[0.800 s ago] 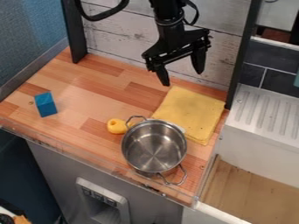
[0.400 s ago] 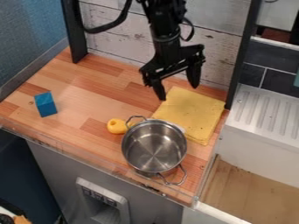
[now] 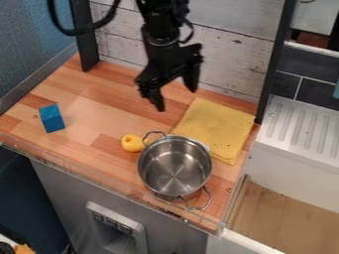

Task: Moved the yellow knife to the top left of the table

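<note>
Gripper (image 3: 175, 98), its two fingers spread wide and holding nothing, has shifted toward the view's left and hangs above the counter (image 3: 99, 106). One yellow knife (image 3: 132, 143), apparently, lies partly hidden by one pot (image 3: 175, 166), with one yellow cloth (image 3: 218, 124) and one blue block (image 3: 51, 118).

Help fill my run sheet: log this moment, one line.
claw: open, empty; yellow knife: by pot, not at top left; block: left

Item count, wooden counter (image 3: 99, 106)

Tally by kind: blue block (image 3: 51, 118), one; metal pot (image 3: 175, 166), one, bearing two handles (image 3: 154, 132); yellow cloth (image 3: 215, 126), one; yellow knife (image 3: 132, 143), one. Above these: black gripper (image 3: 177, 100), one.
</note>
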Robot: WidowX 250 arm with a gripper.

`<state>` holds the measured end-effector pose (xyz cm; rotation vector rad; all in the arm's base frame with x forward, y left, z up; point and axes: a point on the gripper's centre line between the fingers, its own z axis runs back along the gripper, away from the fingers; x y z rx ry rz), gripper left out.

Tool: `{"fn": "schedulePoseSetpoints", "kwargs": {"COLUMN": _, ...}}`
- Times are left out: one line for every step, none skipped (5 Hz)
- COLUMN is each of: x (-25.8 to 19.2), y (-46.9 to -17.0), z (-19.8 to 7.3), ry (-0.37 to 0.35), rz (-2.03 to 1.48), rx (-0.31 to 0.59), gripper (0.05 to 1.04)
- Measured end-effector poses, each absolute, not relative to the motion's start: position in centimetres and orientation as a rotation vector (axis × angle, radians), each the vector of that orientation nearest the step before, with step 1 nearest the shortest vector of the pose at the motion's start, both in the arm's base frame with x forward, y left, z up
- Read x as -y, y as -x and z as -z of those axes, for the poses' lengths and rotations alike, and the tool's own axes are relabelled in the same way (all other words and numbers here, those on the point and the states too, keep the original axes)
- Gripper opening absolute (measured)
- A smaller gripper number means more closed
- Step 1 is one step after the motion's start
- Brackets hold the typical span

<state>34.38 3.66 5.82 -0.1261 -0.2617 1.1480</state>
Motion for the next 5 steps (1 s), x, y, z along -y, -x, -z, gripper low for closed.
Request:
{"fn": "schedulePoseSetpoints", "kwargs": {"x": -4.9, "y": -32.9, "z": -5.5, "ry": 0.042, "rz": -1.321, "rx": 0.287, "gripper": 0.999}}
{"fn": "schedulePoseSetpoints", "kwargs": {"x": -5.7, "y": -31.4, "z": -5.0, "ry": 0.03, "rz": -1.484, "rx": 0.284, "gripper": 0.999}}
{"fn": "schedulePoseSetpoints", "kwargs": {"x": -6.4, "y": -30.8, "z": -4.5, "ry": 0.025, "rz": -1.538, "rx": 0.274, "gripper": 0.999}}
{"fn": "schedulePoseSetpoints", "kwargs": {"x": -6.9, "y": -30.0, "z": -3.3, "ry": -0.021, "rz": -1.591, "rx": 0.223, "gripper": 0.999}}
{"fn": "schedulePoseSetpoints", "kwargs": {"x": -7.1, "y": -29.6, "z": -1.8, "ry": -0.059, "rz": -1.624, "rx": 0.191, "gripper": 0.999}}
